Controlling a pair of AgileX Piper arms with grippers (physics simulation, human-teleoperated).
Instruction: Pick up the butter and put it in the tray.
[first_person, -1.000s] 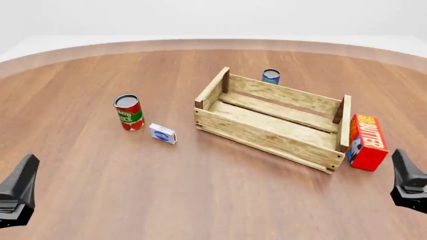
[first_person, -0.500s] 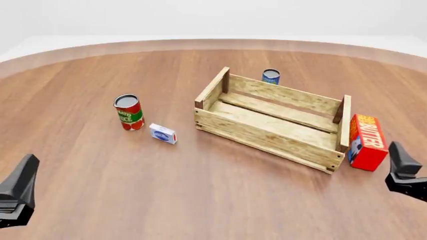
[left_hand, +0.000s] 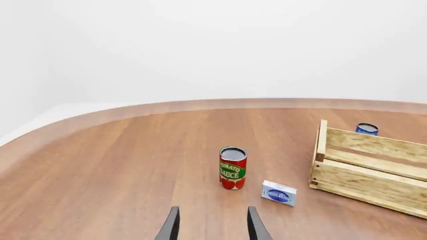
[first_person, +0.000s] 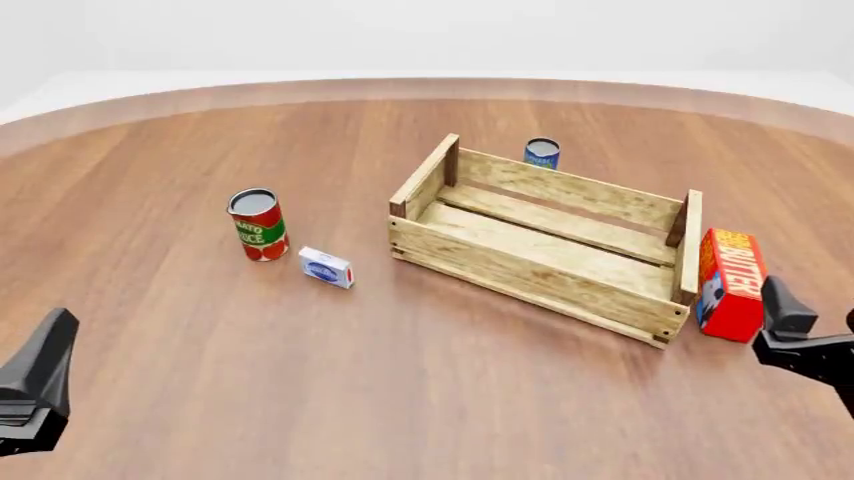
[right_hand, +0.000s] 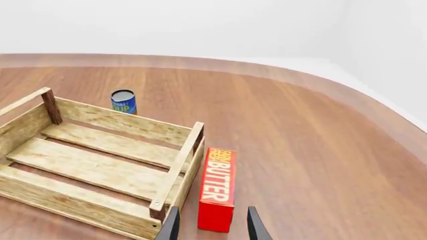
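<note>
- The right gripper (right_hand: 212, 227) sits low at the table's (first_person: 400, 380) near right corner, around five o'clock from the crate (first_person: 534, 285), its two dark fingers parted with nothing between them.
- From its wrist camera the fingers (right_hand: 172, 226) frame the near end of the butter (right_hand: 218, 187), which lies just ahead of the tips and untouched.
- In the front view that arm's dark wrist is at the right edge, just at the near side of the butter (first_person: 730, 283).
- The left gripper (left_hand: 212, 227) is at the near left corner, roughly seven o'clock from the crate, fingers spread and empty, well apart from everything.
- The butter rests on the table just outside the crate's right end wall, at about three o'clock from the crate's middle.
- Its long axis runs near to far, alongside that end wall, lettered face up and blue-white side panel toward the crate.
- A tomato sauce can (first_person: 256, 224) and a small blue-and-white box (first_person: 326, 267) stand at nine o'clock from the crate; a blue can (first_person: 541, 153) is beyond it at twelve.
</note>
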